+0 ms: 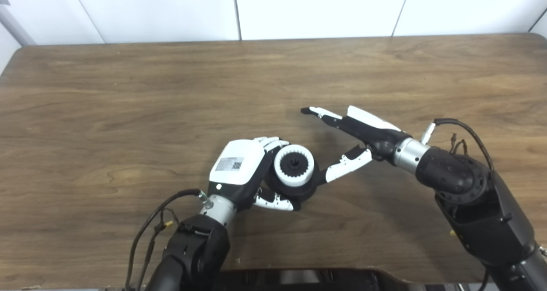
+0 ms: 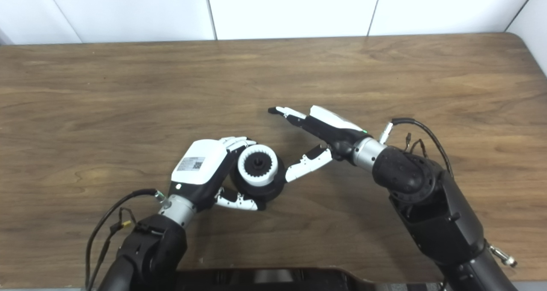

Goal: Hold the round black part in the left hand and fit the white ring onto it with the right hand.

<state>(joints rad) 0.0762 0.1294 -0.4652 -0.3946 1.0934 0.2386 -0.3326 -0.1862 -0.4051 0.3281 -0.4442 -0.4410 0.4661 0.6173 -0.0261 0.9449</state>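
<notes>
Near the table's (image 1: pixel 128 90) middle, the left hand (image 1: pixel 241 169) grips the black part (image 1: pixel 299 190), white ring (image 1: pixel 294 166) already seated. The right hand (image 1: pixel 357 139), open and empty, sits just beside; fitting looks finished, so next it should withdraw.

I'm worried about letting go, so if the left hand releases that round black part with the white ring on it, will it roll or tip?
The round black part looks squat and rigid, so probably stable lying flat, but on edge it may roll. The white ring seems seated and should stay put. The left hand grips it now.
</notes>
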